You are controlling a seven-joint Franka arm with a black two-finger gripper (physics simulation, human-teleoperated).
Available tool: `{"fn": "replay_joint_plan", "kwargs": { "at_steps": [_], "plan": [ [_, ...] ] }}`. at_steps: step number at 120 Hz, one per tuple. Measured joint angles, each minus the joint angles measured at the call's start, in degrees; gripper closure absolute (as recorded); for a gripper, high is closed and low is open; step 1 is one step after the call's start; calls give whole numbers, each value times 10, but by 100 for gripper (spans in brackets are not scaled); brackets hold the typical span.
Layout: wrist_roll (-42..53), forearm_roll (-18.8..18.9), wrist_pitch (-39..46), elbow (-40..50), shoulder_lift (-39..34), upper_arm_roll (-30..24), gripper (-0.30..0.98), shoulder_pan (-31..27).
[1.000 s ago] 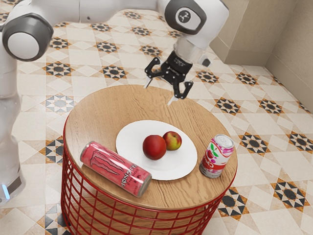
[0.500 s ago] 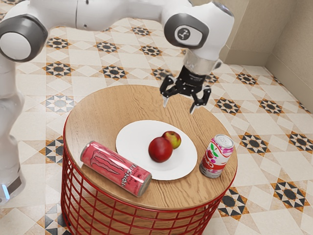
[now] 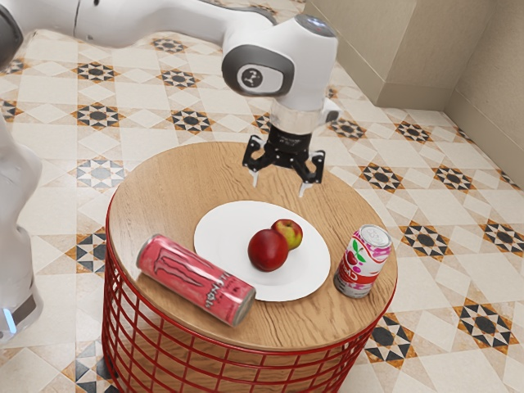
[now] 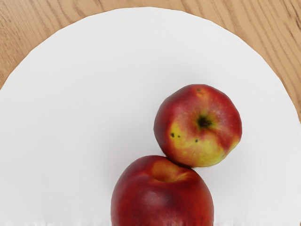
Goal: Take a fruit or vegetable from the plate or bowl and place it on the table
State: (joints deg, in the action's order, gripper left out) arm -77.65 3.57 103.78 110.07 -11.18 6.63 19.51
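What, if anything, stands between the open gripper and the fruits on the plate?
Nothing visible stands between the open gripper and the dark red fruit or the red-and-yellow apple on the plate. The two fruits touch, though, so each may crowd a finger closing around the other.

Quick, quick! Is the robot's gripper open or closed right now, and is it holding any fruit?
Gripper: open, its jaws apart with nothing between them, up above the plate.
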Motion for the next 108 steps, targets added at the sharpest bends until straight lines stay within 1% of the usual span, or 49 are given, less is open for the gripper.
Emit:
{"fn": "replay_joint_plan", "kwargs": {
  "at_steps": [12, 42, 50, 57, 64, 80, 92, 108],
  "plan": [
    [35, -3, 13, 3, -3, 0, 0, -13],
    [107, -26, 29, 6, 0, -3, 0, -7],
    [117, -31, 31, 21, -8, -15, 0, -2],
    [124, -38, 40, 56, -30, -25, 0, -3],
    [130, -43, 50, 87, -51, -42, 0, -19],
    [138, -65, 76, 137, -73, -81, 0, -38],
    [140, -77, 95, 157, -81, -102, 0, -42],
    [140, -91, 114, 178, -97, -112, 0, -58]
  ]
}}
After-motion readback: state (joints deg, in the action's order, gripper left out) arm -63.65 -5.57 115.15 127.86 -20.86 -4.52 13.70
